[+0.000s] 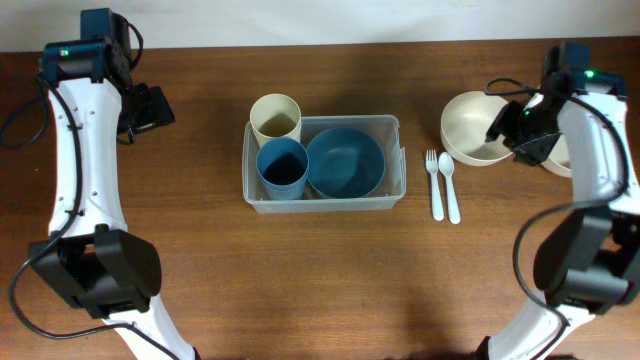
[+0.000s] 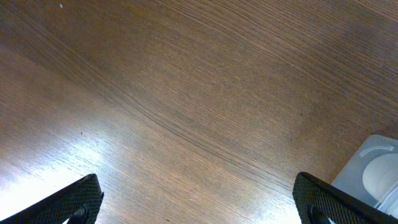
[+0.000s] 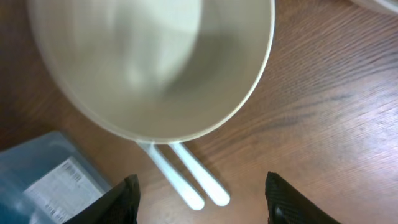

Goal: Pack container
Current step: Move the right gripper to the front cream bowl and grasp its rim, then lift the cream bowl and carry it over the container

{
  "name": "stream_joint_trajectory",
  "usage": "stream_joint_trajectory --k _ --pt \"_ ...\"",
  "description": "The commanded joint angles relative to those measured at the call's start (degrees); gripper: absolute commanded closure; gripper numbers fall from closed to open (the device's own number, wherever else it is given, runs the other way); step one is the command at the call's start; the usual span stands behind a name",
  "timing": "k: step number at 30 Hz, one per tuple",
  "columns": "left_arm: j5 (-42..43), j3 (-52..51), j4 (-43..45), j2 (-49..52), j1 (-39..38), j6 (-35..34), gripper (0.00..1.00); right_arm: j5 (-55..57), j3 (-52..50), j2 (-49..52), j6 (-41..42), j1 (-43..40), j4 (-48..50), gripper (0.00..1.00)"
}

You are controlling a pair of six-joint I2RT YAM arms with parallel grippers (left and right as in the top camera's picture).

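Observation:
The clear container (image 1: pixel 395 125) sits mid-table and holds a blue bowl (image 1: pixel 345 162) and a blue cup (image 1: pixel 282 168). A cream cup (image 1: pixel 275 118) stands at its far left corner. A cream bowl (image 1: pixel 472 128) sits to the right, with a white fork (image 1: pixel 435 185) and spoon (image 1: pixel 450 188) beside the container. My right gripper (image 1: pixel 505 128) is open above the cream bowl's right rim; the right wrist view shows the bowl (image 3: pixel 149 62) and the utensil handles (image 3: pixel 189 183) between my open fingers, and a container corner (image 3: pixel 50 180) outside the left finger. My left gripper (image 1: pixel 150 105) is open over bare wood far left (image 2: pixel 196 202).
A second cream dish (image 1: pixel 560 155) lies partly hidden behind my right arm at the far right. In the left wrist view a corner of the container (image 2: pixel 373 171) shows at the right edge.

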Motion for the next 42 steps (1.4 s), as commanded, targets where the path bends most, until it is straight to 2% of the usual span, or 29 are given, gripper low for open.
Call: stream_joint_trajectory --k 1,13,17,23,26,29,42 --pt "0.22 -0.11 0.11 0.50 0.20 -0.79 0.00 1.31 -0.52 3.21 3.45 -0.33 1.22 0.41" --pt "0.22 -0.11 0.11 0.50 0.20 -0.79 0.00 1.09 -0.55 12.00 4.94 -0.33 3.98 0.42" --pt "0.22 -0.11 0.11 0.50 0.20 -0.79 0.00 0.76 -0.55 13.92 4.94 -0.33 4.50 0.52" --pt "0.22 -0.11 0.11 0.50 0.20 -0.79 0.00 0.66 -0.55 14.25 4.94 -0.33 4.83 0.80" --pt "0.22 -0.11 0.11 0.50 0.20 -0.79 0.00 0.66 -0.55 14.25 4.94 -0.33 4.68 0.86" --pt "0.22 -0.11 0.11 0.50 0.20 -0.79 0.00 0.66 -0.55 14.25 4.94 -0.33 4.81 0.96" --pt "0.22 -0.11 0.11 0.50 0.20 -0.79 0.00 -2.23 1.53 14.23 3.15 -2.32 3.61 0.96"
